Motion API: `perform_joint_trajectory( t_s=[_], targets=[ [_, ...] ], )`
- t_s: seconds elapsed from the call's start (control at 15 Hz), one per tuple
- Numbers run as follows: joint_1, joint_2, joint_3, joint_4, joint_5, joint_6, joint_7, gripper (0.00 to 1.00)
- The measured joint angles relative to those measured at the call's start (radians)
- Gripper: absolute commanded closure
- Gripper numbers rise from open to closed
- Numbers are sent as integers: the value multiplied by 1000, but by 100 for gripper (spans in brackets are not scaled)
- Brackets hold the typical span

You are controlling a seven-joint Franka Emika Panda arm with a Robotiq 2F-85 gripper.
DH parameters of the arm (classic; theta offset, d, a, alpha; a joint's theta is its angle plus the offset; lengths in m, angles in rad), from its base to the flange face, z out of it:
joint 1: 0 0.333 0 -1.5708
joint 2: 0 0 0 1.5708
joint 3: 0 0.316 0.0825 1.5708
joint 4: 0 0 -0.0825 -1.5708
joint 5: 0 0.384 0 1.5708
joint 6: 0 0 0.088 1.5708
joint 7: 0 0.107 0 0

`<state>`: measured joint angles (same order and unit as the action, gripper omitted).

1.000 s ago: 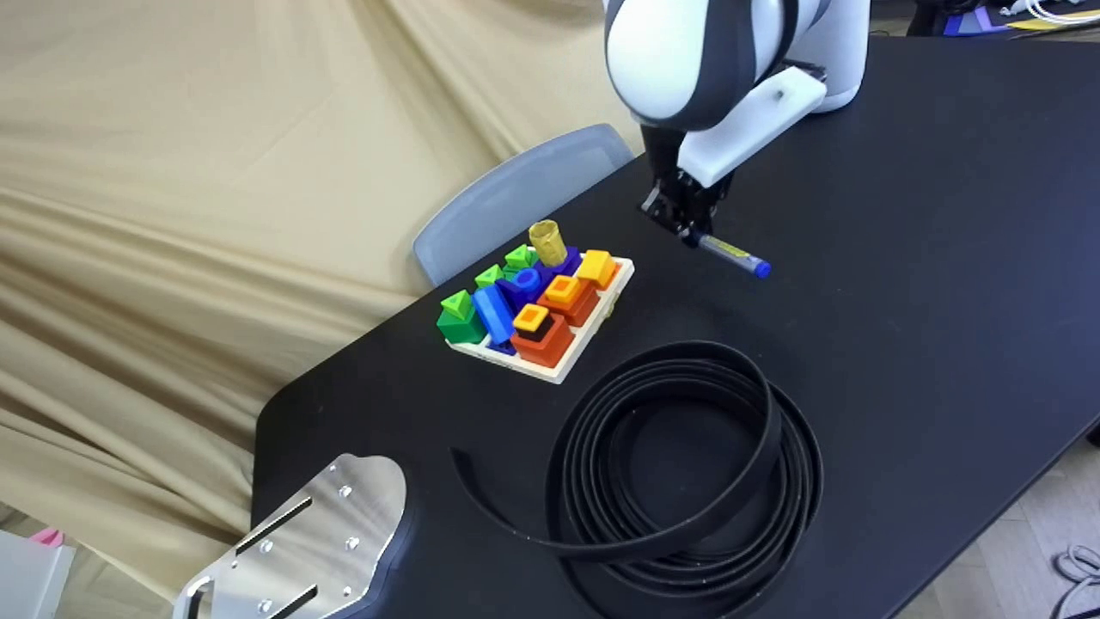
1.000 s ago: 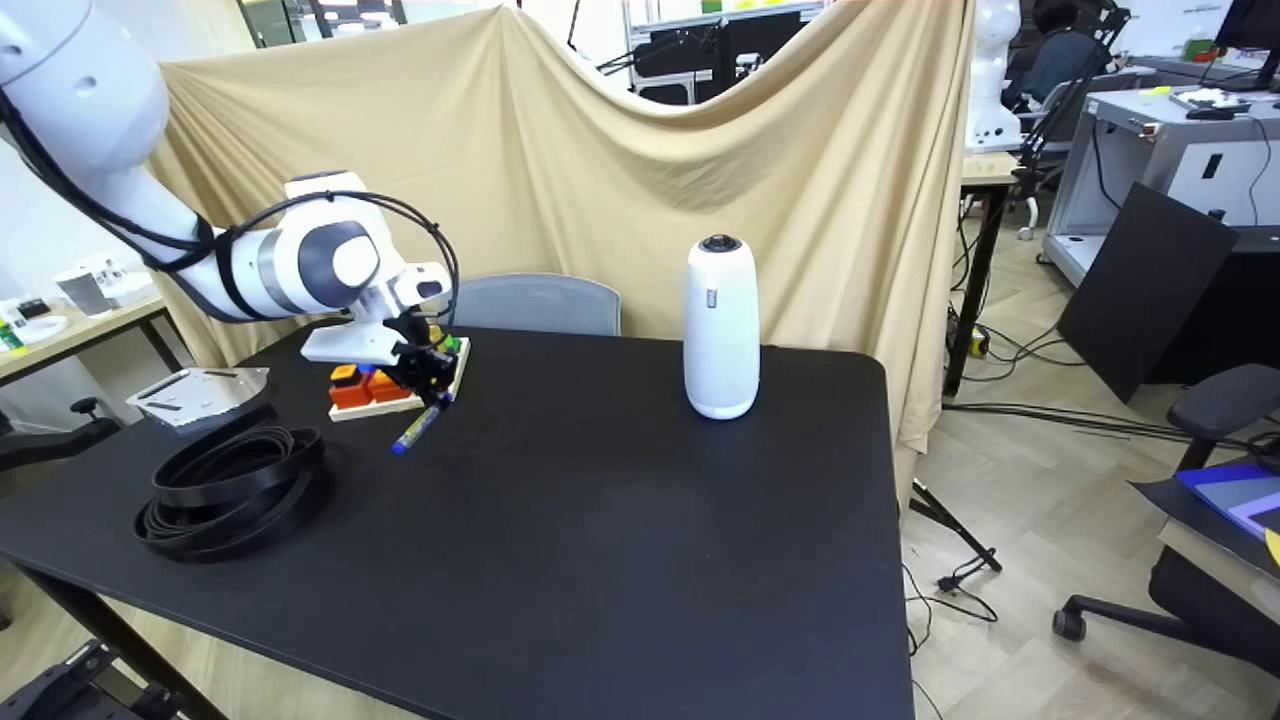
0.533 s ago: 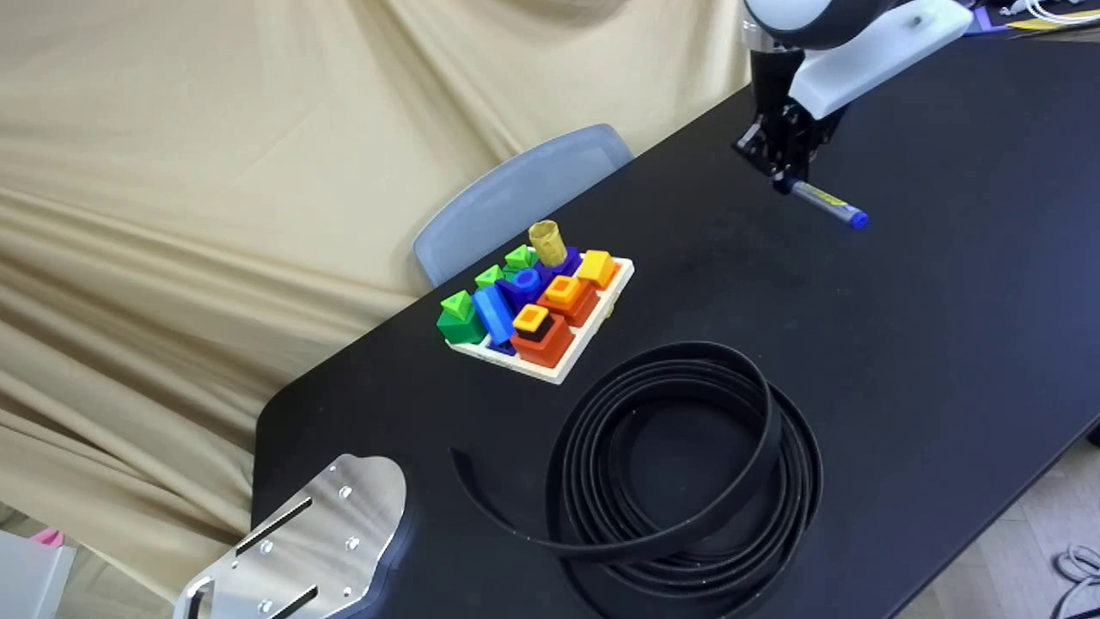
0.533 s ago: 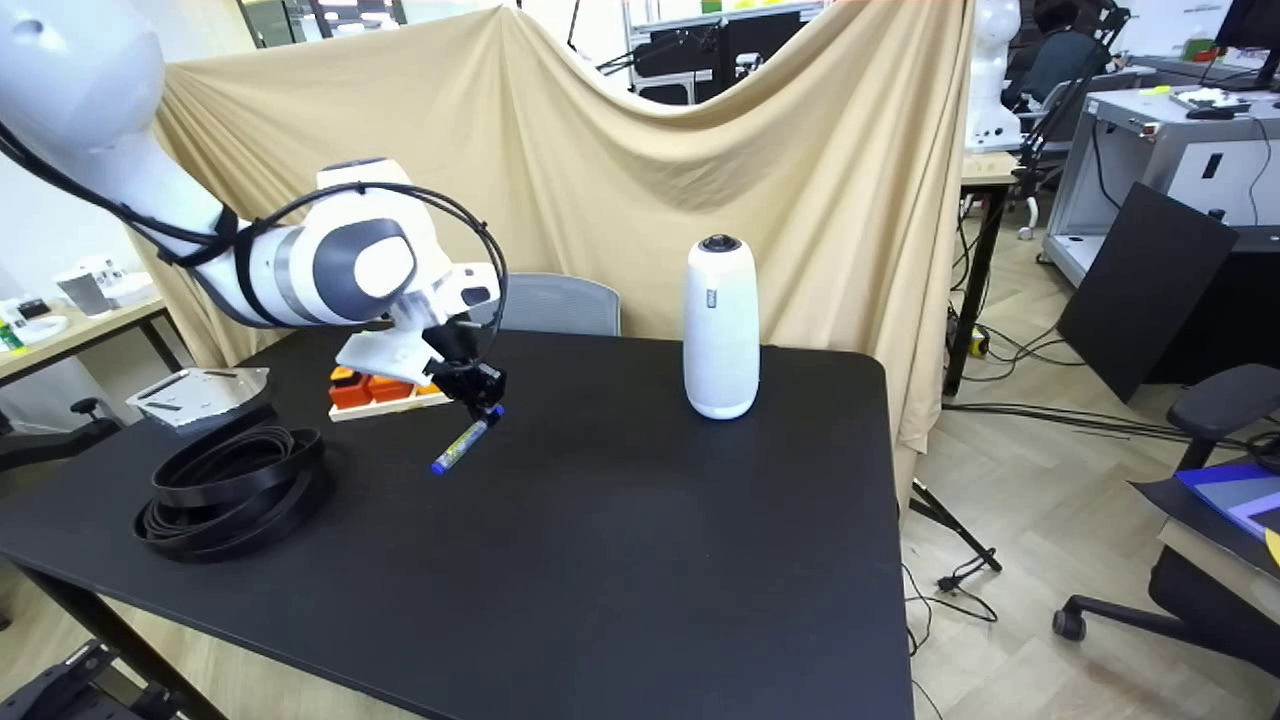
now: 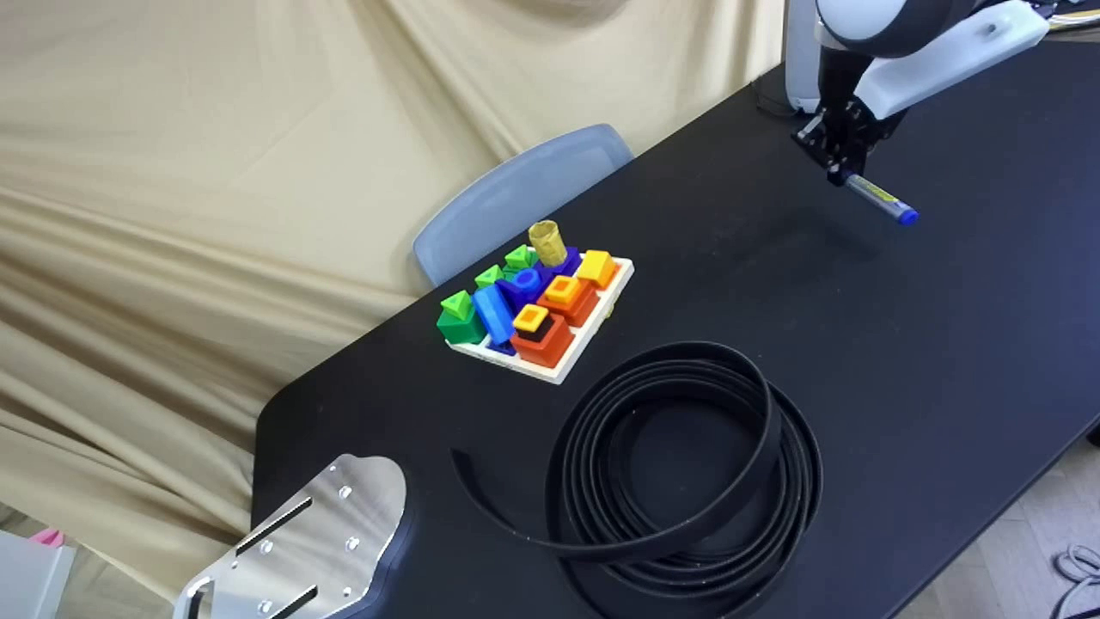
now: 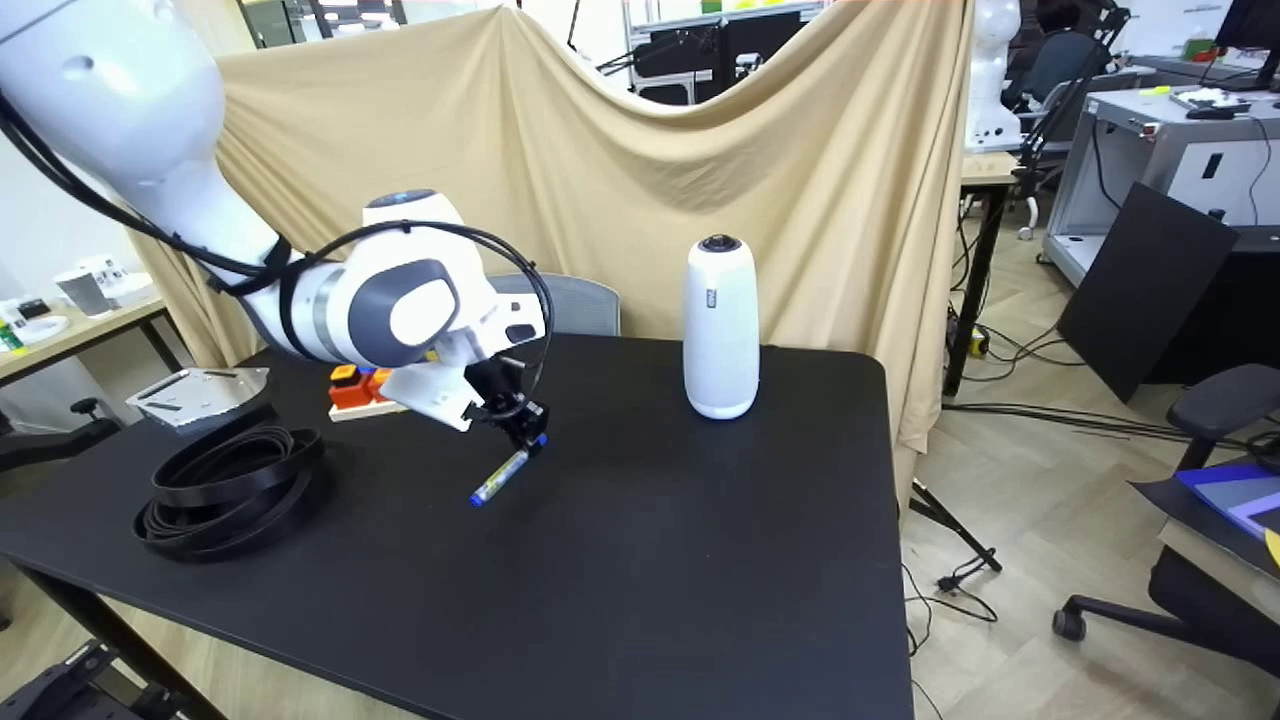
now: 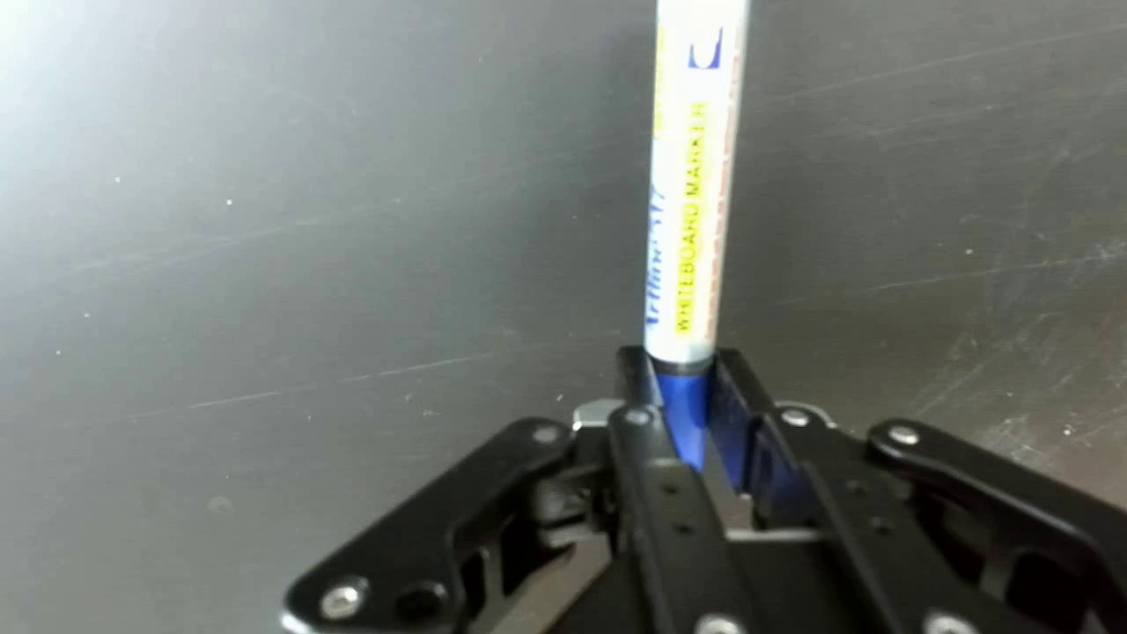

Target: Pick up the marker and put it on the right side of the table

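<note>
The marker is a slim white-and-blue stick with a yellow label and blue ends; it shows in both exterior views (image 5: 876,196) (image 6: 499,479) and in the wrist view (image 7: 691,202). My gripper (image 5: 840,172) (image 6: 534,441) (image 7: 683,374) is shut on one blue end, which lies between the fingertips in the wrist view. The marker sticks out tilted, with its far blue end lower and free. It hangs above the black table (image 5: 945,361) (image 6: 640,600), and a faint shadow lies under it. Its far end is cut off in the wrist view.
A toy tray (image 5: 586,341) with coloured blocks, a black cable coil (image 5: 687,550) (image 6: 210,545) and a metal plate (image 5: 309,542) (image 6: 200,392) lie on the table. A tall white device (image 6: 722,330) (image 5: 803,60) stands near the back edge. A grey chair (image 5: 533,193) is behind.
My gripper has carried the marker away from the toy tray, to the right in both exterior views. The marker stays held. The tray, coil and plate have not moved.
</note>
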<state>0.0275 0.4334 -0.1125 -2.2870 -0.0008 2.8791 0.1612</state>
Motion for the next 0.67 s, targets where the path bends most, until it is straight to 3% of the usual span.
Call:
perform_joint_trajectory(
  t_s=[0.27,0.33,0.4,0.67],
  targets=[
    [-75,51,77,33,99,6,-61,95],
    [-91,61,95,42,116,9,-75,55],
    [-105,70,109,50,128,10,-86,54],
    [-139,91,136,77,157,10,-111,27]
  ],
)
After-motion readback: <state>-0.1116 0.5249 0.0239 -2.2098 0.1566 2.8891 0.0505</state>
